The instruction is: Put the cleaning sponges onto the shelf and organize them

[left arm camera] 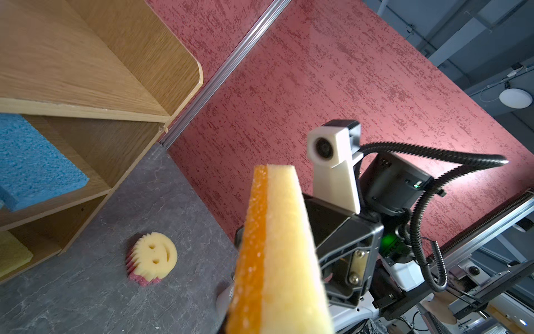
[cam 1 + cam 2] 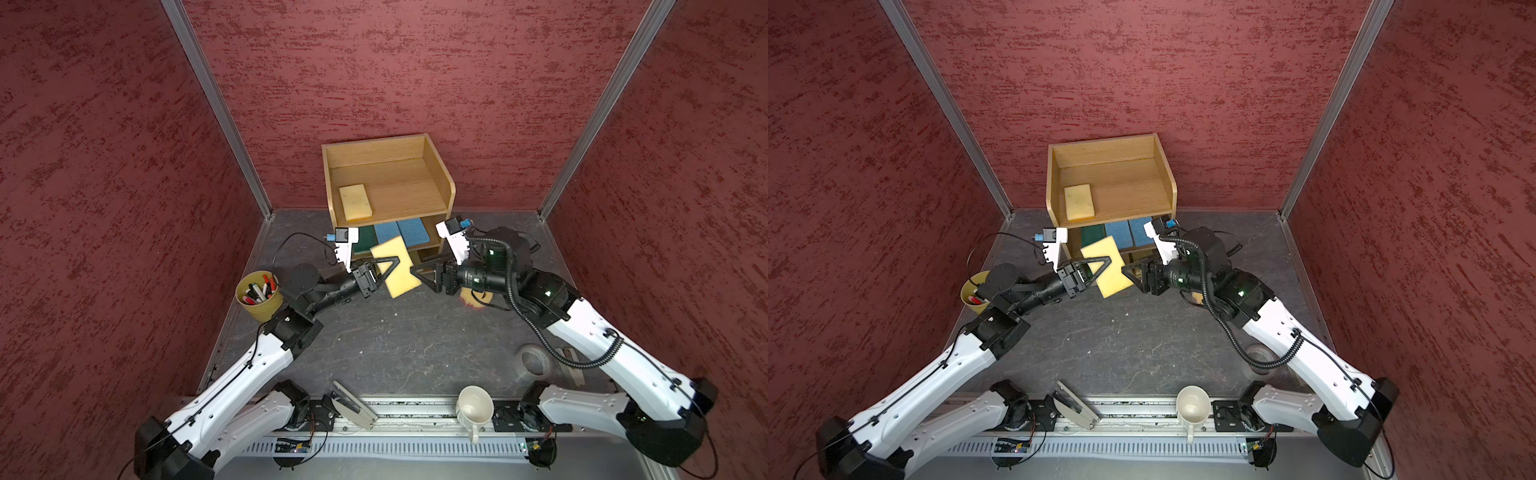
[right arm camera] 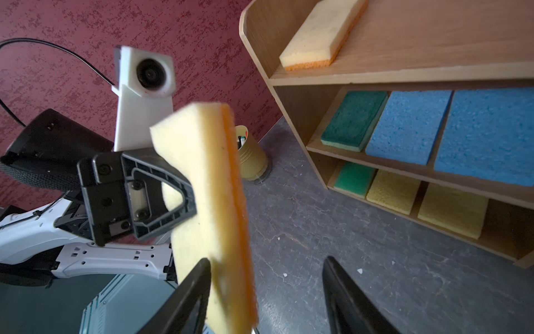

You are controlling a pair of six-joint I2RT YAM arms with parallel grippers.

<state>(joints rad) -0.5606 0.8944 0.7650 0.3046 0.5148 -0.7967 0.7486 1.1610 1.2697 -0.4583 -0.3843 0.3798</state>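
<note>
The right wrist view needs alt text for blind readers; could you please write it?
The left pincer holds a tan sponge, seen edge-on, at the open right pincer. Behind, the shelf holds seven sponges: one tan, two green, two blue, two yellow.

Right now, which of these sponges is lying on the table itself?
The round smiley-face sponge, beside the shelf. Every other sponge sits on the shelf, except the tan sponge held in the left pincer.
</note>
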